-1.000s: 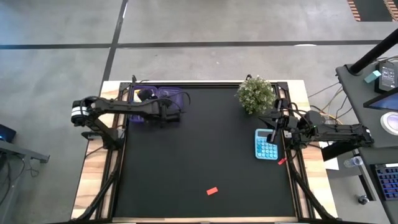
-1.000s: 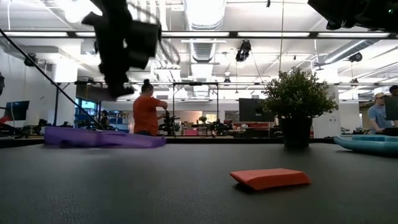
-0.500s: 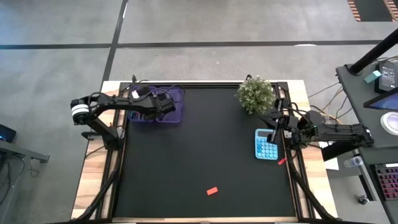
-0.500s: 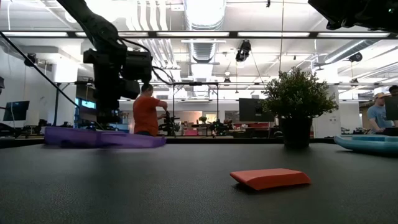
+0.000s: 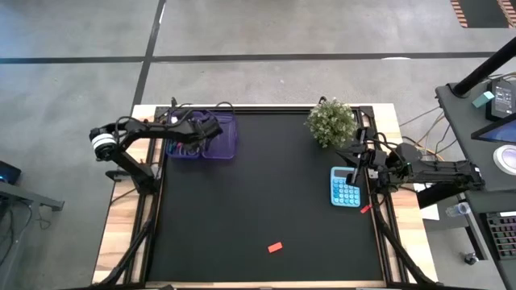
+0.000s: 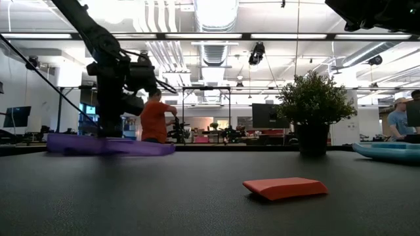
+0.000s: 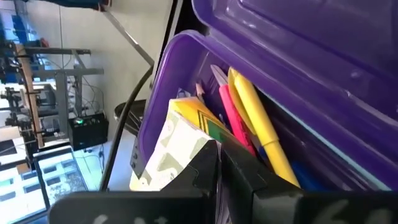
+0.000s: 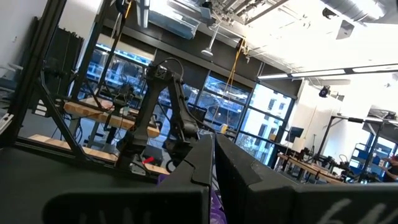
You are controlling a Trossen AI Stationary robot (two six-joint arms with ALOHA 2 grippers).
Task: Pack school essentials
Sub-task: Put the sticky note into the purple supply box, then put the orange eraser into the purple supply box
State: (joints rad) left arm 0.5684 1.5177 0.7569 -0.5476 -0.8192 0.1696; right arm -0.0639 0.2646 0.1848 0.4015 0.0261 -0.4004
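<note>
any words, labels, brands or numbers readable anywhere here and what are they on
None can be read.
Calculator: its keys show as pale dots, markings too small to read.
Crayon box in the purple case: yellow and green print, no legible lettering.
Screens on the desk beside the table: too small to read.
Red eraser: no marking visible.

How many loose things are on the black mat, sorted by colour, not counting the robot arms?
Purple: 1, the case
Green: 1, the plant
Blue: 1, the calculator
Red: 1, the eraser
Total: 4
</note>
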